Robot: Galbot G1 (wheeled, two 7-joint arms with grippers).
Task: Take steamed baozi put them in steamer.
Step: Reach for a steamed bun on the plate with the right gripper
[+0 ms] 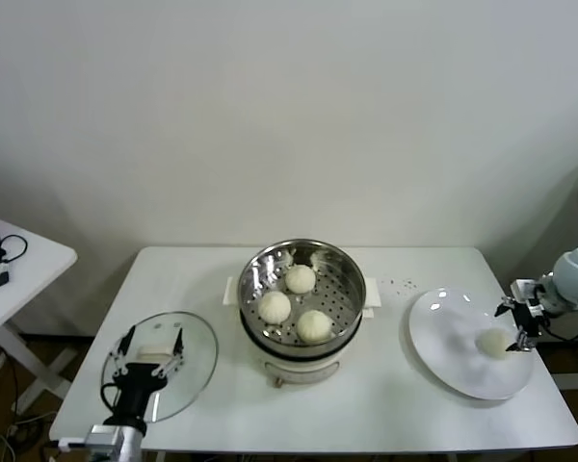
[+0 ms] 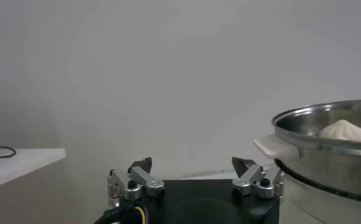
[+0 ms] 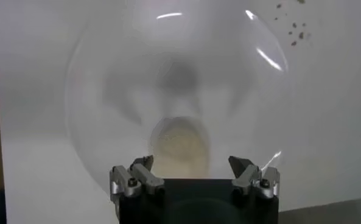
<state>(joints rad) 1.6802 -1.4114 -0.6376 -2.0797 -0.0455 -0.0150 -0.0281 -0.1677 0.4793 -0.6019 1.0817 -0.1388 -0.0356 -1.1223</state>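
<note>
White wall behind, white table [image 1: 366,404] below me, and everything is laid out across it. Dead centre of the head view sits the steamer [image 1: 302,252], shiny steel on its white cooker base, and three baozi [image 1: 300,278] already lie on its perforated floor: one toward the back, one at the left, one at the front. My left wrist camera catches the steamer's rim at the right edge of its frame, with one bun's dome peeking above it.

Over at the right of the head view is the white plate [image 1: 443,318], and the fourth bun [image 1: 494,342] rests on it near the right rim. My right gripper [image 1: 518,325] is right there at that bun, jaws spread wide on either side of it, not clamped. From my right wrist camera the bun sits just ahead, between my two fingertips [image 3: 142,165].

Lower left of the head view: the glass lid [image 1: 188,385] lies flat on the table, and my left gripper [image 1: 152,348] hangs over it, jaws apart, holding nothing.

A second small table [image 1: 34,255] shows at the far left edge.
</note>
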